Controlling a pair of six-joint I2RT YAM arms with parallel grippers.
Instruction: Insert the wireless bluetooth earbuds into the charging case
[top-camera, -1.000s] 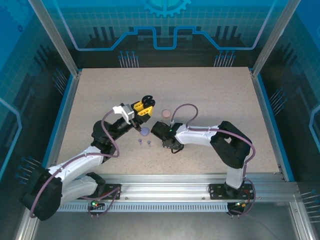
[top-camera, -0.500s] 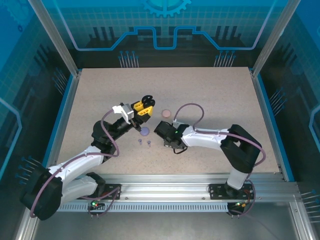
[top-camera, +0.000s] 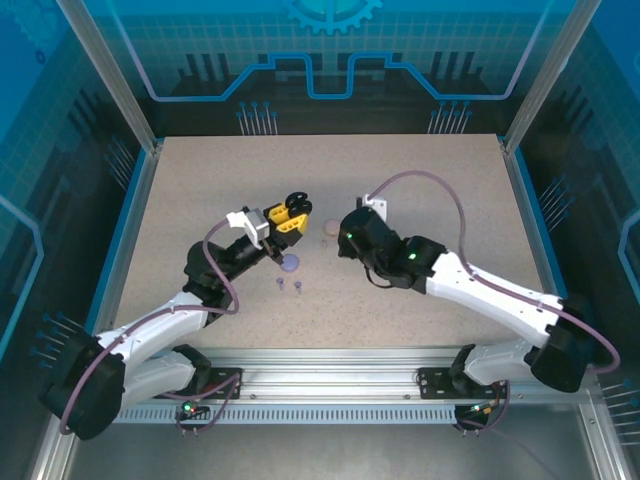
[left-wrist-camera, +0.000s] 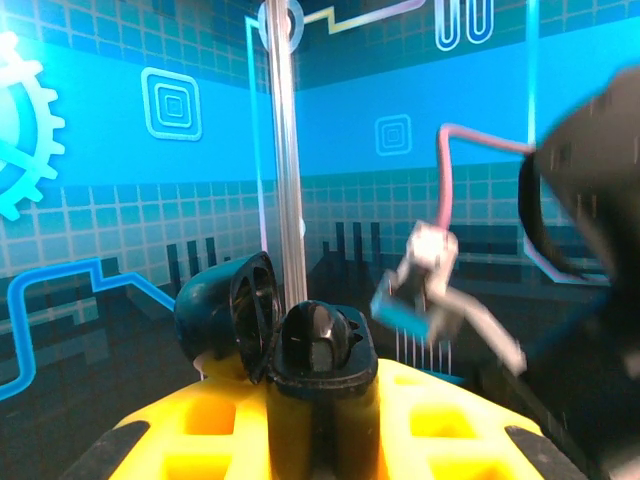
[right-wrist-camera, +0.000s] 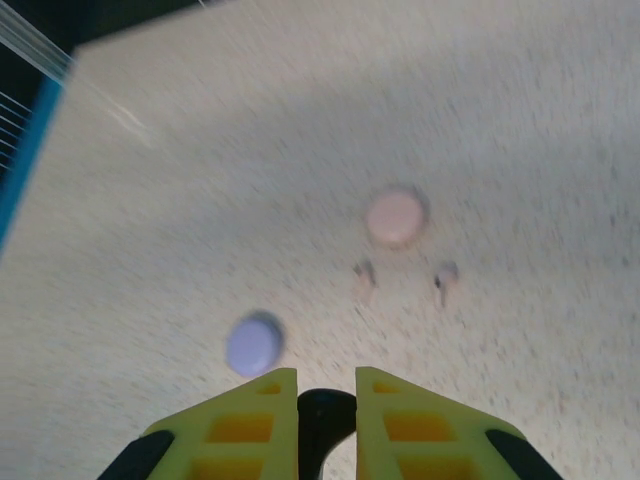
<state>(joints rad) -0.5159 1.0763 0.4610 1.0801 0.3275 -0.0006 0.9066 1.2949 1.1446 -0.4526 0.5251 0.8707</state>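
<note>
My left gripper holds a black charging case upright above the table, its lid swung open to the left. A glossy black shape sits in the case's top. My right gripper is shut on a small black earbud. It hovers above the table by the pink case, just right of the held case. Two lilac earbuds lie near the lilac case. In the right wrist view, two small pale earbuds lie just in front of the pink case.
The lilac case lies ahead and left of my right fingers. The right arm looms blurred close to the held case. The table's blue left border and a frame post stand far off.
My right arm has risen from beside the lilac earbuds and swung back toward the pink case, its elbow stretching out to the right. The left arm has stayed still.
</note>
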